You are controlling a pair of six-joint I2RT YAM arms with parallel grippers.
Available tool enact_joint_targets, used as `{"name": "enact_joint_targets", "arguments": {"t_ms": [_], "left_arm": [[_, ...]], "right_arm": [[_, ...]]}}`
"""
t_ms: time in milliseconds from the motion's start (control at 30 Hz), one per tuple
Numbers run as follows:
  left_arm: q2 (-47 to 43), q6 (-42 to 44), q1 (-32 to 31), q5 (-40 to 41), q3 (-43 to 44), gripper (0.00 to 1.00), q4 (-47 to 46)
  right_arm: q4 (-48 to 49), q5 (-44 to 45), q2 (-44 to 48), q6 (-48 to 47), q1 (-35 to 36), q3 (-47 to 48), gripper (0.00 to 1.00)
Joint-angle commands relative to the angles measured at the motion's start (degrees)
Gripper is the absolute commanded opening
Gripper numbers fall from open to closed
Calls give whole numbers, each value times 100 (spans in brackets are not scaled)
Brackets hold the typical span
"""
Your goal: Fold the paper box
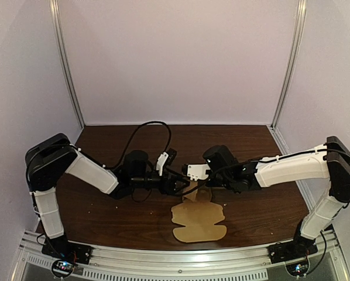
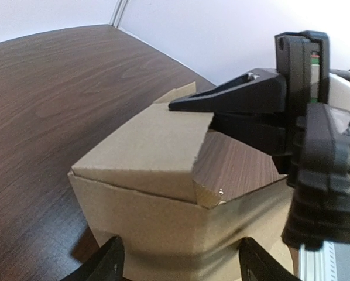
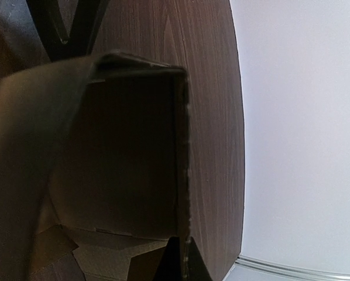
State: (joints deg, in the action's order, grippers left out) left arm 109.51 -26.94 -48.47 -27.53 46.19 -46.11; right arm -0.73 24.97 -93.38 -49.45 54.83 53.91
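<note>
The brown paper box [image 1: 198,222] lies partly flat on the table near the front, its far end raised between the two arms. In the left wrist view the box [image 2: 146,146] shows folded walls and a flap over its top. My left gripper [image 2: 184,266] is open, one finger on each side of the near corner. A black finger [image 2: 233,96] of the right gripper reaches over the far wall. In the right wrist view my right gripper [image 3: 185,257] is shut on the edge of an upright box wall [image 3: 122,158]. Seen from above, both grippers [image 1: 178,182] [image 1: 192,178] meet at the raised end.
The dark wooden table [image 1: 251,146] has white walls behind and metal posts [image 1: 67,64] at the back corners. A black cable [image 1: 146,126] loops over the table behind the left arm. A metal rail [image 1: 163,260] runs along the front edge.
</note>
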Motion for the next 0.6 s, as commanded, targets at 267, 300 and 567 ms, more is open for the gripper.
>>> {"name": "enact_joint_targets", "arguments": {"t_ms": [267,300,567], "left_arm": [[93,72,-126,1241,275,68,994],[40,49,-144,1239,208,68,863],[-67,359,-380,1779,-237,70,-113]], "right_arm": [[-533,346,6,170,12,448,0],[-464,420,7,120,24,431,0],[-126,901,-187,48,227,375,0]]}}
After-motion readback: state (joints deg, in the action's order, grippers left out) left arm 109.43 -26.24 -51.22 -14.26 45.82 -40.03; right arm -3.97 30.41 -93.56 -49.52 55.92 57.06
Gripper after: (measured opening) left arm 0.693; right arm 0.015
